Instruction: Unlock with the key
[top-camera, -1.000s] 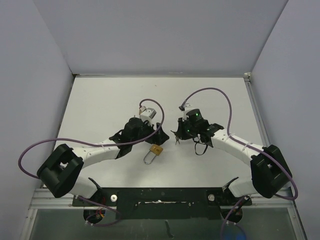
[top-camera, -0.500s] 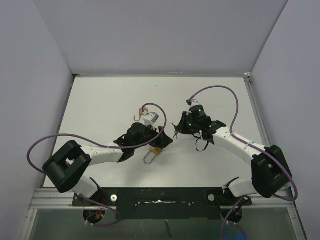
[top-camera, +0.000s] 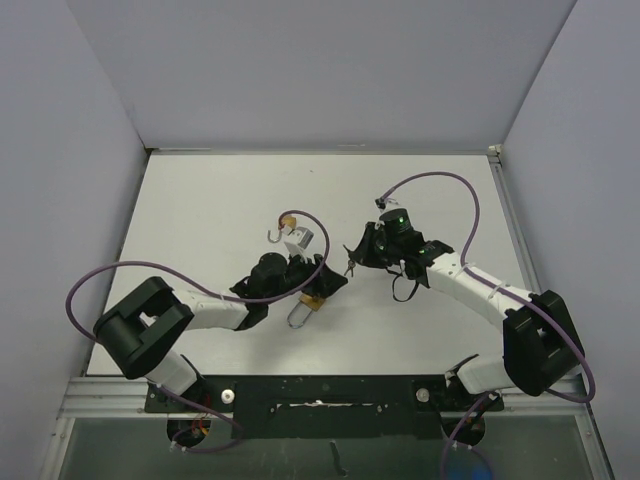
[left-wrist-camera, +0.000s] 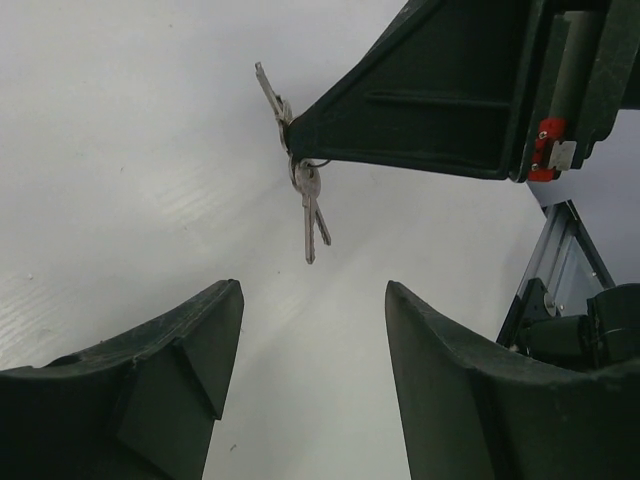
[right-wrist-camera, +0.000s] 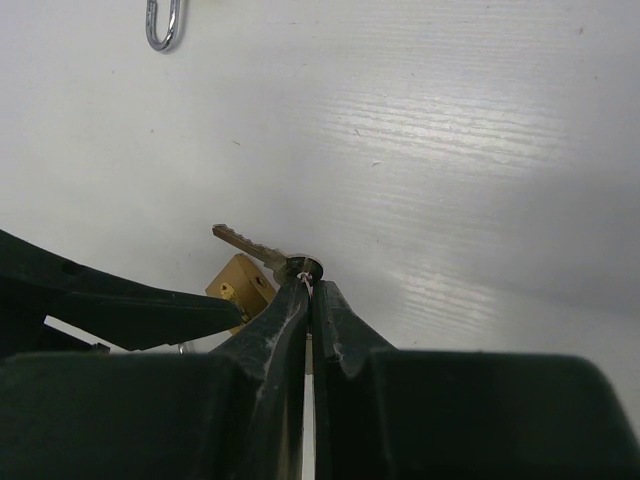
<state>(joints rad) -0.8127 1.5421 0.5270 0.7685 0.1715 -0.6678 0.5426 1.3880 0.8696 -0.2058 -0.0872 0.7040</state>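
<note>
A brass padlock (top-camera: 315, 301) lies on the white table (top-camera: 200, 200), its steel shackle (top-camera: 298, 318) pointing toward the near edge. My left gripper (top-camera: 318, 283) hovers right at the lock body; in the left wrist view its jaws (left-wrist-camera: 312, 290) stand open with only bare table between them. My right gripper (top-camera: 352, 262) is shut on the key (right-wrist-camera: 250, 245), whose blade points left just above the padlock (right-wrist-camera: 240, 288). From the left wrist I see the key bunch (left-wrist-camera: 290, 120) with a spare key (left-wrist-camera: 310, 215) dangling.
A second brass padlock lies on the table beyond the lock, near the left wrist's cable (top-camera: 272, 237). Purple cables loop over both arms (top-camera: 440, 185). Grey walls enclose the table on three sides.
My left gripper has moved right and nearer, down beside the padlock, and its jaws have narrowed. My right gripper has risen slightly with the key.
</note>
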